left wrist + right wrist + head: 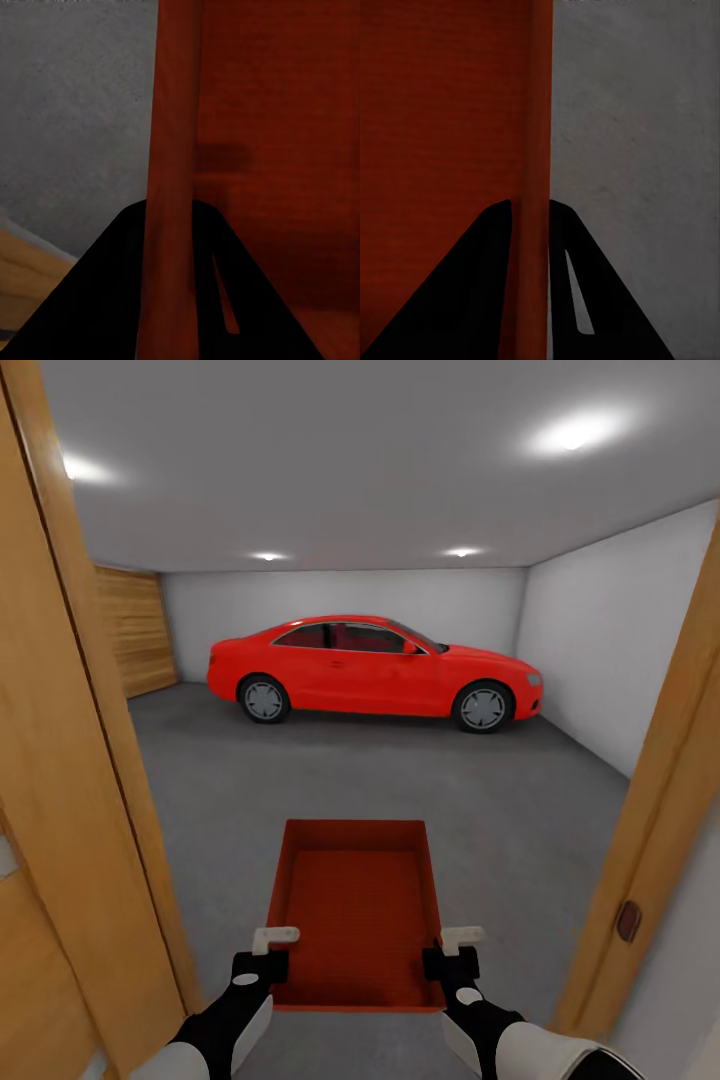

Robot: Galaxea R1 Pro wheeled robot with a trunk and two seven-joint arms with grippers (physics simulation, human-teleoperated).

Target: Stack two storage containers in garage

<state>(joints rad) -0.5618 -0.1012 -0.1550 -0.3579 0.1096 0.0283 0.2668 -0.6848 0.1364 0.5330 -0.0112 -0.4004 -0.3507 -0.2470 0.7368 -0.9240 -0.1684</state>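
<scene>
Holding one storage container (356, 905) out in front of me, a pincer on each long side wall near its close end. Head view: my left pincer (272, 942) clamps the left wall, my right pincer (458, 940) clamps the right wall, white fingertips over the rim, black bodies below. The container sits level, open top up, empty inside, above the dark grey floor (430, 790) of the garage (600, 640). I'm framed by a wooden door frame (70, 780) on both sides. A red car (375, 670) stands side-on against the far wall, well apart from the container.

Left wrist view: the container (277, 150) wall runs straight between my two dark fingers (97, 300), pincer (171, 285) closed down to the thickness of that wall; grey floor on one side, red inside on the other, plus a strip of wood in a corner.

Right wrist view: same grip, container (442, 135) wall pinched between the fingers (600, 300) of the pincer (531, 277), bare floor beyond.
</scene>
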